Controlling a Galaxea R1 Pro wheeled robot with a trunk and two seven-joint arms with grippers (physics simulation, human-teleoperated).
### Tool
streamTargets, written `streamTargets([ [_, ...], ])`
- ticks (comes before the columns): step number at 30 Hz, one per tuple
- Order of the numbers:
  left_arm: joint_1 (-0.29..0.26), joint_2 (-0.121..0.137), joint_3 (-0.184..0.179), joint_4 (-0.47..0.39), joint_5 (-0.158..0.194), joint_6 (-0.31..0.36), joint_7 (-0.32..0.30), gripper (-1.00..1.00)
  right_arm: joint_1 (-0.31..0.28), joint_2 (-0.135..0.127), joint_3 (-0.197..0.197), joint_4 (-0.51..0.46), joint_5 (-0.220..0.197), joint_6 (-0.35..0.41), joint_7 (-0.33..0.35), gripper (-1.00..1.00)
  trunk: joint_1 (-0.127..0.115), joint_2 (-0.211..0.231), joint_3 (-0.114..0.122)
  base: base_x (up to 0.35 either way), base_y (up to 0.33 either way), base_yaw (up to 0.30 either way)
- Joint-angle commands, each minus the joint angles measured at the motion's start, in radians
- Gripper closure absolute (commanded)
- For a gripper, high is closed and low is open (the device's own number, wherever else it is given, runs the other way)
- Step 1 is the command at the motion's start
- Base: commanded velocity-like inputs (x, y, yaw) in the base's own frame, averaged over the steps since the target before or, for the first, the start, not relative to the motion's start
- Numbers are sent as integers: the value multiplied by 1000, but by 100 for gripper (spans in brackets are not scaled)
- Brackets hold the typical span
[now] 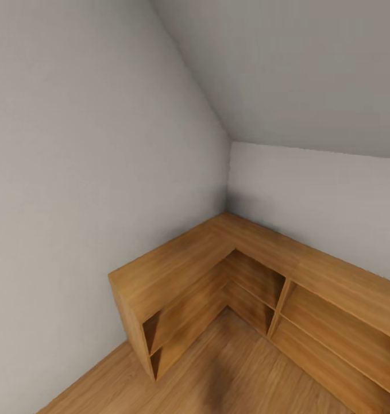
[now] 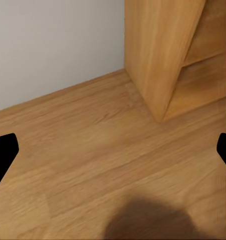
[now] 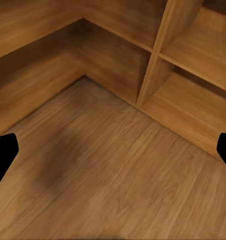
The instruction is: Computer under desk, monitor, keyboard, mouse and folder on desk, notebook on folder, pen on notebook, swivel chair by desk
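Against corner walls: L-shaped wooden shelf unit (image 1: 217, 259), compartments bare; left pincer (image 2: 113, 150), right pincer (image 3: 113, 150) both spread wide.

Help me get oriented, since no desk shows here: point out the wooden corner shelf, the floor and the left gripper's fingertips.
Wooden corner shelf (image 1: 177, 259): head view, on its top board.
Floor (image 2: 93, 145): left wrist view, bare planks.
Left gripper's fingertips (image 2: 2, 152): left wrist view, on one black tip.

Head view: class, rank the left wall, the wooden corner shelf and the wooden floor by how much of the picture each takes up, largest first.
1. Left wall, largest by far.
2. Corner shelf, running along both walls.
3. Floor, smallest strip showing.
This ranks area in the picture; nearness to the camera inflates the wall.
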State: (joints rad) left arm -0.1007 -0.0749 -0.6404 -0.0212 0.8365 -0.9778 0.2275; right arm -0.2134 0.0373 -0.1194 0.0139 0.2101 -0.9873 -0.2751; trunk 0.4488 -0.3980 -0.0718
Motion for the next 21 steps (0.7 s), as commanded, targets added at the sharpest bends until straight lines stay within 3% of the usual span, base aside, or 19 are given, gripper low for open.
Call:
streamTargets([
  [1,-1,0,-8,0,-1,-2,10,-100,-1,0,-8,1,11,-3,-4,-100,1,-2,-2,316,0,-297],
  [15,-1,0,-8,0,-1,-2,11,-100,-1,-7,-8,1,11,-5,-4,-100,1,-2,-2,322,0,-297],
  [21,-1,1,-7,0,-1,-2,11,-100,-1,-8,-8,2,11,-5,-3,-100,1,-2,-2,149,0,-297],
])
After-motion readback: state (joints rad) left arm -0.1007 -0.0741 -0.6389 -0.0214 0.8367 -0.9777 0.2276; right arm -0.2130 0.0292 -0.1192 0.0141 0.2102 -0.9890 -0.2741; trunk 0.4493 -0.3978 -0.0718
